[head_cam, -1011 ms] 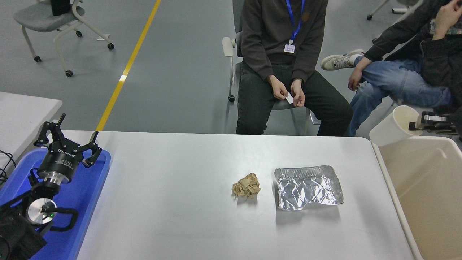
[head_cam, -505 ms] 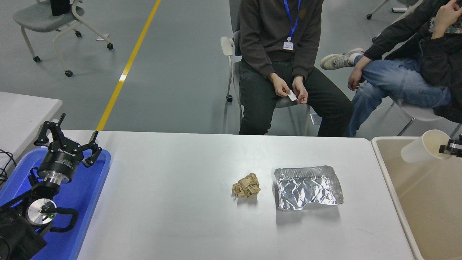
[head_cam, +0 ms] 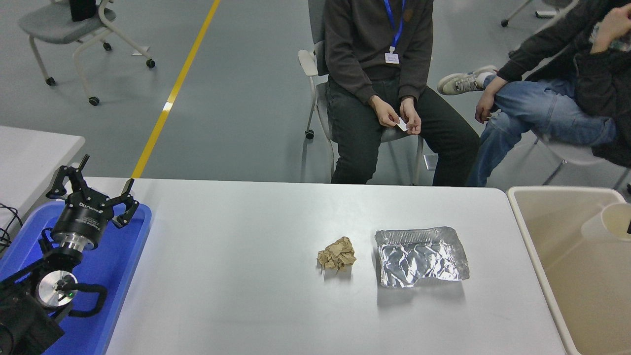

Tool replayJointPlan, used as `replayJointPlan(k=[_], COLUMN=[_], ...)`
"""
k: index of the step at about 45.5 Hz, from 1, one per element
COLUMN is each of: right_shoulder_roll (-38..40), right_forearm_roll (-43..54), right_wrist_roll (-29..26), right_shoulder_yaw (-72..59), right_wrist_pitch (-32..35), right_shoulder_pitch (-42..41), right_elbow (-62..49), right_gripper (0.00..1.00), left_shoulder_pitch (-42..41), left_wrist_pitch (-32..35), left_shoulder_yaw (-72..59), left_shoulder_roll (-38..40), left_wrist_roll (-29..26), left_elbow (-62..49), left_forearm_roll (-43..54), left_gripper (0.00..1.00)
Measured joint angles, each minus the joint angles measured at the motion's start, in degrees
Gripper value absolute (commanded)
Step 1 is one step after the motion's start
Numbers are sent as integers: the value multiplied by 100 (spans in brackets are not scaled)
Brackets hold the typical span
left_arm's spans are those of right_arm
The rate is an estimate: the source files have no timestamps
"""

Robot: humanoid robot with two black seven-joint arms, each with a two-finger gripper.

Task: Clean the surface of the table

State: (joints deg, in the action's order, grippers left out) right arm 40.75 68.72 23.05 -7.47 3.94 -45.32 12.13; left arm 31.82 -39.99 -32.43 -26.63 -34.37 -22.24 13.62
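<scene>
From the head view, the big white counter [head_cam: 236,276] fills the middle of the picture. A crumpled brown paper ball [head_cam: 336,254] sits on it, just beside a bent foil tray [head_cam: 420,256]. The left tool [head_cam: 93,195] hangs over a blue tray [head_cam: 118,261] at the left, fingers spread wide, holding nothing. A cream bin [head_cam: 557,231] stands at the right with a white cup [head_cam: 609,224] above it. The right tool cannot be seen.

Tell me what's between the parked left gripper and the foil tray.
Head view: only the crumpled brown paper ball sits between the left gripper and foil tray; otherwise bare table surface.
</scene>
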Motion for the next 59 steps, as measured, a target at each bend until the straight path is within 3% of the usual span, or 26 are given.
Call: replayJointPlan(k=[24,59], right_shoulder_roll=[-981,-1362], right_forearm_roll=[-1168,-1558], right_wrist_roll=[-202,-483], right_shoulder_yaw=[-1725,-1991], right_wrist_pitch=[-641,-975], right_shoulder_pitch=[725,1042], right_elbow=[-1394,-1573], right_gripper=[0,0], left_shoulder_pitch=[0,0], left_wrist_pitch=[0,0], left_shoulder_yaw=[0,0], left_shoulder_roll=[0,0], left_wrist_roll=[0,0], left_elbow=[1,0], left_forearm_roll=[0,0], left_gripper=[100,100])
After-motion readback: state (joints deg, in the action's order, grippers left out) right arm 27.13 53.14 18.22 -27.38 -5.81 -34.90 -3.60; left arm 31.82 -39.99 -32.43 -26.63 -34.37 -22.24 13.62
